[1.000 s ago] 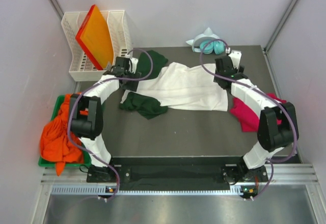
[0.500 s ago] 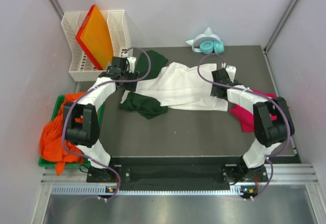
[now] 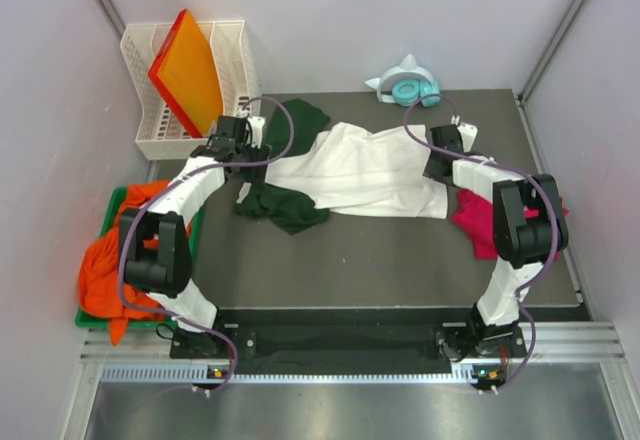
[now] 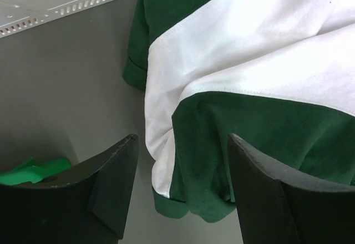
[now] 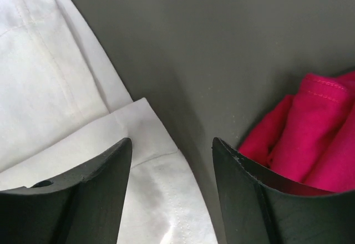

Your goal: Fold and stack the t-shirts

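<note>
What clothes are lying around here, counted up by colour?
white shirt: 1
dark green cloth: 2 patches, the white shirt's sleeves
pink cloth: 1
orange heap: 1
Total: 3 visible pieces

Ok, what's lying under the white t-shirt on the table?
No other t-shirt shows under the white t-shirt; the dark green at the end on the left arm's side is its own sleeves.
</note>
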Tool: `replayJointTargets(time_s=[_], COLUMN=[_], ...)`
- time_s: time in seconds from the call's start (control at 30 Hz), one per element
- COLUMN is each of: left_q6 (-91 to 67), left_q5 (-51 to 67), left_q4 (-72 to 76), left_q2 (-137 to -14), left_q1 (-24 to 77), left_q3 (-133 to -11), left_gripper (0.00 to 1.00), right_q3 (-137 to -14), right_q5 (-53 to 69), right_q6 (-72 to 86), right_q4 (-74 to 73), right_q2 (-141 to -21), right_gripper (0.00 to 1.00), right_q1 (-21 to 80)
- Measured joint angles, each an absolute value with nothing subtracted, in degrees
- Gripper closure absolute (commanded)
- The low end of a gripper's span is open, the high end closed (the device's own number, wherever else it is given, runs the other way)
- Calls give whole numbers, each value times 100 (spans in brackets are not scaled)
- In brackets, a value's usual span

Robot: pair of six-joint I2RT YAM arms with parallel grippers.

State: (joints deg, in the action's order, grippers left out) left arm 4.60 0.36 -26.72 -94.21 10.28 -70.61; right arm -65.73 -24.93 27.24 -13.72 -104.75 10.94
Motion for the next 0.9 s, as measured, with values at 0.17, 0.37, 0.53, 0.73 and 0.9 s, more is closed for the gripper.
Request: replayJointTargets(time_s=[0.17,0.37,0.53,0.73,0.9], left_q6=[412,303,287,290,287], left_q5=[36,62,60,58,60], left_q4=[-2703,-2729,-2768,-2803,-2810], left_q2=[-9421,-9421,-9421,-9421,-9421], left_q1=[1028,1028,1028,1028,1028], left_q3=[-7061,-7061,-7061,-7059,-7032], left_gripper=[32,34,34,34,34], right_q3=[-6567,-6556,-6556,-6569,-6571], right_q5=[-2263,-2008,-1806,-1586,-1481], right_q6=[2757,2810,2812,2836,2871], right_q4=[-1323,-1278,-1282,-1275,-1260], right_q2=[-10516,-10521,-10565,-10689,-10691], right_gripper=[45,51,54,59,79], right_q1=[1057,1057,998,873,810])
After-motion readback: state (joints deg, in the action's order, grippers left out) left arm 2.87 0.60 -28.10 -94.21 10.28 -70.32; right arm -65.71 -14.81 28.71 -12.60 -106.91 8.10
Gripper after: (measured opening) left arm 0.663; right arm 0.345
